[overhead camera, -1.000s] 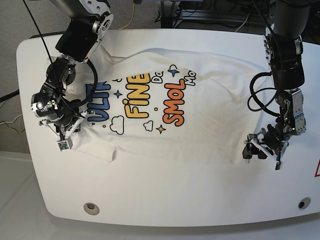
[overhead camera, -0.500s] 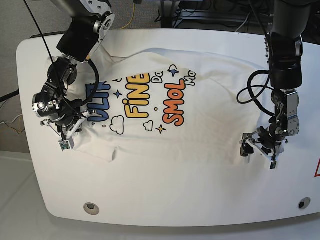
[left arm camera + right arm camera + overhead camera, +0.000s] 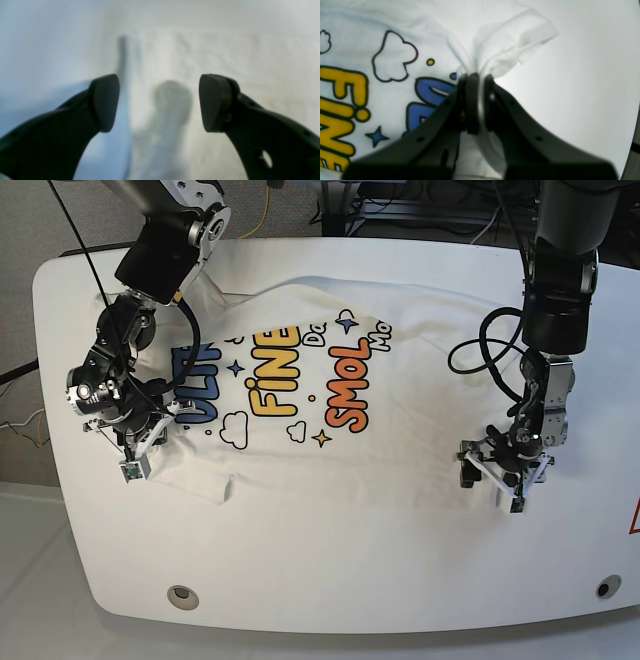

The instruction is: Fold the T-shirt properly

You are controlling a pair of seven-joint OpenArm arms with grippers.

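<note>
1. A white worktop (image 3: 330,580) with rounded corners fills the base view.
2. Two round metal fittings sit near its front edge, one left (image 3: 181,596), one right (image 3: 603,587).
3. A yellow cable (image 3: 262,215) lies on the grey floor (image 3: 45,220) behind.

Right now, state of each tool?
Left tool: open, holding nothing, at the hem of the T-shirt.
Right tool: closed on a bunched fold of the T-shirt near the sleeve.

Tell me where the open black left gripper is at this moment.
In the base view the left gripper is on the right side, low over the lower corner of the white printed T-shirt, at its hem edge on the white table.
</note>
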